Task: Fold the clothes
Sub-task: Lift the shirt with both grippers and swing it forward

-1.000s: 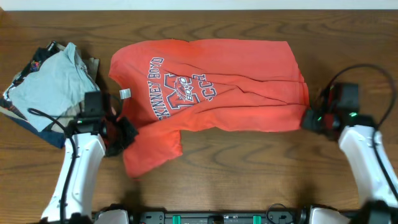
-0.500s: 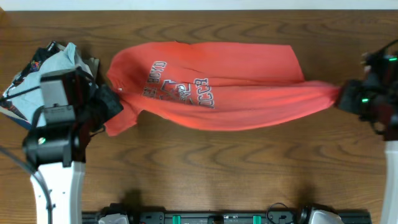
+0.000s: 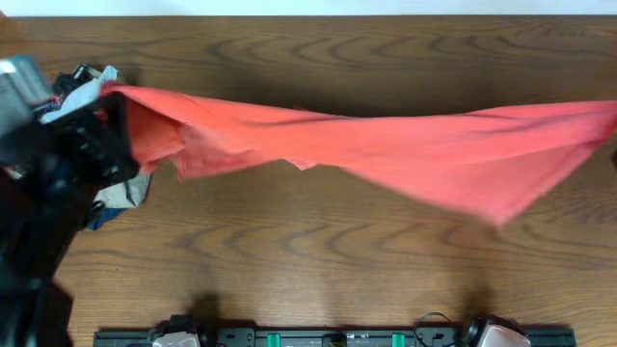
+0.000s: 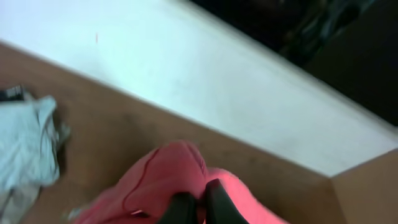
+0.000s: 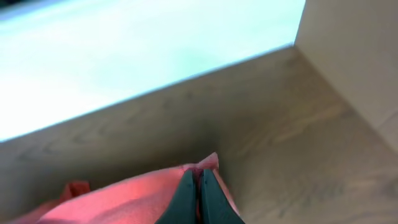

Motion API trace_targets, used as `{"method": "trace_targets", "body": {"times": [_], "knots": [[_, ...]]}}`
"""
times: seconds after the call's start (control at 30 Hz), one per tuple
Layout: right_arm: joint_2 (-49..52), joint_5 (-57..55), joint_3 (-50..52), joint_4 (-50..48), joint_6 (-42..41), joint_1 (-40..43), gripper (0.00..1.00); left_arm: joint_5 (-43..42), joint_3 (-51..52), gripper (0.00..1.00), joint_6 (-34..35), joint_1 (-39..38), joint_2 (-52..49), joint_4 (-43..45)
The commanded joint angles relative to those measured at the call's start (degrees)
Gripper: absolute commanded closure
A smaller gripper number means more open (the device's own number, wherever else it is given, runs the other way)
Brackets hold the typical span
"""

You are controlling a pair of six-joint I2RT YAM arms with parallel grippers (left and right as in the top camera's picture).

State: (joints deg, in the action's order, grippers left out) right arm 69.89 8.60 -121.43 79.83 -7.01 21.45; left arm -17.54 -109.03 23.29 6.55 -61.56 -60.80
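Observation:
The coral-red T-shirt (image 3: 386, 145) hangs stretched in the air across the whole table, lifted between both arms, its lettering hidden. My left gripper (image 4: 198, 198) is shut on the shirt's left end (image 4: 168, 174); in the overhead view it sits at the far left (image 3: 108, 135), raised close to the camera. My right gripper (image 5: 193, 185) is shut on the shirt's right end (image 5: 124, 199); in the overhead view it is outside the right edge, where the cloth runs off at the frame's border.
A pile of other clothes, with a light grey T-shirt (image 3: 85, 89) on top, lies at the far left, partly behind my left arm; it also shows in the left wrist view (image 4: 25, 149). The wooden table (image 3: 308, 260) lies under the shirt.
Both grippers have risen and pulled apart, lifting the shirt off the table and stretching it wide. The right gripper has left the overhead view on the right.

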Motion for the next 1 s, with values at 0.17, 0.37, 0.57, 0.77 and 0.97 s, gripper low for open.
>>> {"method": "trace_targets", "body": {"times": [0.17,0.37,0.57,0.77,0.97], "knots": [[6.67,3.56,-1.36,0.9,3.72,0.33,0.99,1.53,-2.03,0.94,-3.56,-2.73,-8.76,-4.11],[16.26,3.74,-1.36,0.22,4.83,-1.4,0.99,1.57,-2.03,0.94,-10.19,-8.2,-20.96,-4.87],[27.3,4.83,-1.36,-12.48,1.86,-2.4,0.99,1.75,-2.05,0.94,-11.19,-8.59,-33.22,8.7],[30.05,10.03,-1.64,-36.26,-8.28,-1.88,0.99,8.5,-3.34,0.94,-7.52,-8.24,-36.28,39.93],[26.08,8.35,-6.8,-44.15,-11.41,1.46,0.99,10.1,-13.92,0.94,-4.98,-6.38,-36.28,50.01]]}}
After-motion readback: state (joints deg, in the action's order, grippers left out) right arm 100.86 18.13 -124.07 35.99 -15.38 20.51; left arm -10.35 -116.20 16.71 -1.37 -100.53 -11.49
